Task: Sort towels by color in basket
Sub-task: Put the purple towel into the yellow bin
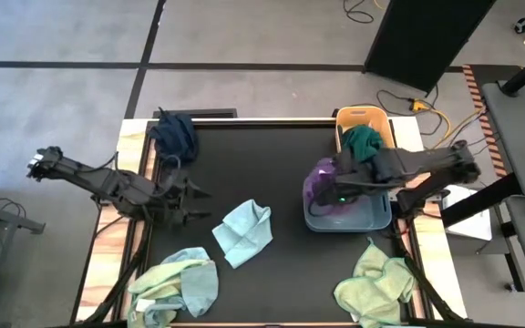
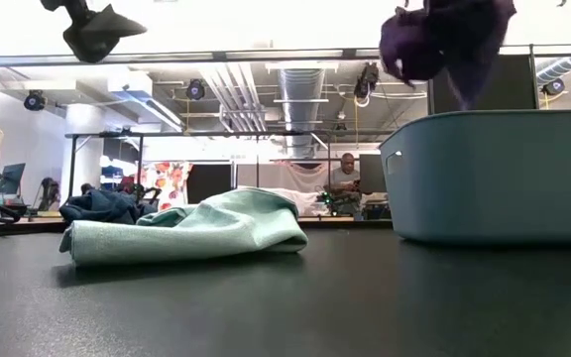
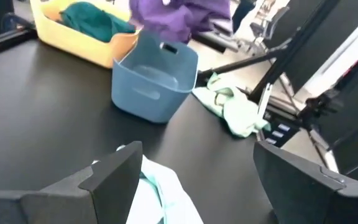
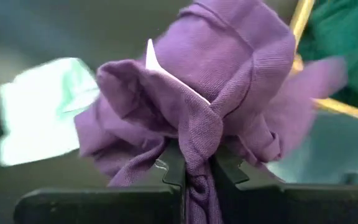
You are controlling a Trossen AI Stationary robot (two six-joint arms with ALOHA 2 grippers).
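My right gripper (image 4: 197,171) is shut on a purple towel (image 1: 322,178) and hangs over the blue bin (image 1: 372,217); in the low view the purple towel (image 2: 444,35) is above the blue bin's rim (image 2: 494,117). A dark green towel (image 1: 363,141) lies in the yellow bin (image 1: 358,116). My left gripper (image 1: 194,202) is open above the table's left side, near a light blue towel (image 1: 244,232). A navy towel (image 1: 176,135) lies at the far left. Pale yellow-green and light blue towels (image 1: 176,287) lie near left, and another pale towel (image 1: 376,282) near right. My right gripper pinches the purple towel between its two fingers at a bunched fold (image 4: 199,146), several layers gathered together. The cloth bulges out past the fingertips and is lifted clear of the table, above the blue bin.
The blue bin (image 3: 154,81) and yellow bin (image 3: 79,37) stand side by side at the table's right far part. The black mat (image 1: 272,164) between the arms has a light blue towel in its middle. A person sits in the room beyond the table (image 2: 345,178).
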